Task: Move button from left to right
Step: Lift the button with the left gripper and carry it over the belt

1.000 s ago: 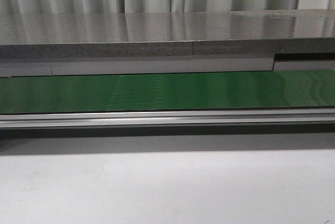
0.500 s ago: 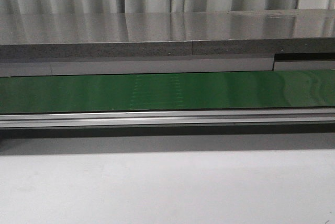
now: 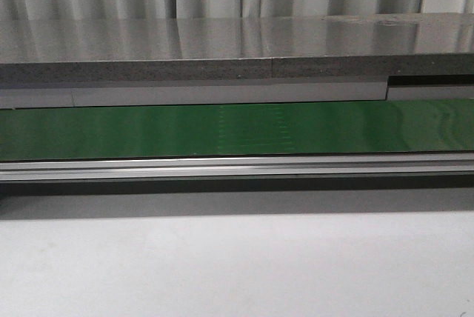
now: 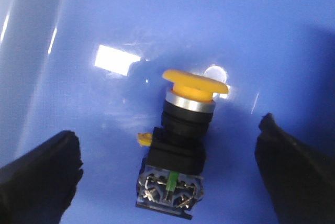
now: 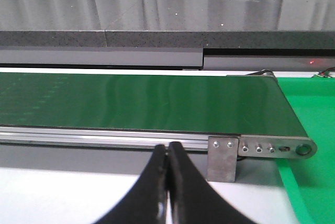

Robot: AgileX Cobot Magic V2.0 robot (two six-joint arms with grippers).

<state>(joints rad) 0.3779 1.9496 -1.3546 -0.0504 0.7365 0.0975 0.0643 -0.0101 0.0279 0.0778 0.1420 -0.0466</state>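
In the left wrist view the button (image 4: 180,145) lies on its side on a glossy blue surface (image 4: 157,25): round yellow cap, silver collar, black blocky body, a small yellow tab and a green strip at its terminal end. My left gripper (image 4: 172,177) is open, its two black fingers (image 4: 39,174) wide apart on either side of the button and not touching it. My right gripper (image 5: 167,153) is shut with nothing between its fingers, hovering over the white table in front of the conveyor. Neither gripper nor the button shows in the front view.
A green conveyor belt (image 3: 237,128) with an aluminium rail (image 3: 237,167) runs across the front view, a grey shelf (image 3: 237,50) behind it and white table (image 3: 237,265) in front. The belt's end bracket (image 5: 222,158) and a green mat (image 5: 309,182) show in the right wrist view.
A faint pattern on the green belt has shifted to the right across the frames. Nothing else in the front view has changed.
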